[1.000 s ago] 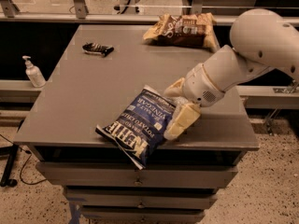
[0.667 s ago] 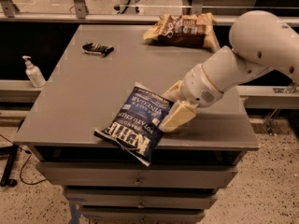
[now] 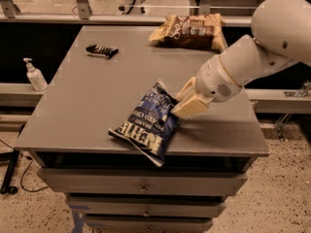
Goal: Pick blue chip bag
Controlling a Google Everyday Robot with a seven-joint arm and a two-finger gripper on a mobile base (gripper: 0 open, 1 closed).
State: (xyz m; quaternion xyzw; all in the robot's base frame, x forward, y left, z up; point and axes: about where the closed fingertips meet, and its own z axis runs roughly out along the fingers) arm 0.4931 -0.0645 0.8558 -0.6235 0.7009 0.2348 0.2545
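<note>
1. Camera view, work surface: a grey table (image 3: 92,106) stands over a stack of drawers (image 3: 141,184), and a speckled floor shows below it.
2. Camera view, task item position: the blue chip bag (image 3: 146,125) lies near the front edge of the table, slightly right of centre. Its lower end overhangs the front edge, above the top drawer.
3. Camera view, task item appearance: the bag is dark blue and crinkled, with white edges. Large white block lettering runs across its lower half and smaller white text across its upper half. It sits diagonally, with the upper end pointing back and to the right, and that end appears raised a little off the surface.
4. Camera view, tool: the gripper (image 3: 176,106) is at the bag's upper right edge, low over the table. Its two tan fingers (image 3: 192,106) are closed on that edge, one above the film and one below it. The white arm (image 3: 252,57) enters from the upper right.
5. Camera view, other items: a brown-and-tan chip bag (image 3: 189,30) lies at the far edge of the table. A small black snack wrapper (image 3: 101,50) lies at the far left, well apart from the blue bag. A white pump bottle (image 3: 35,75) stands on a ledge to the left of the table.
</note>
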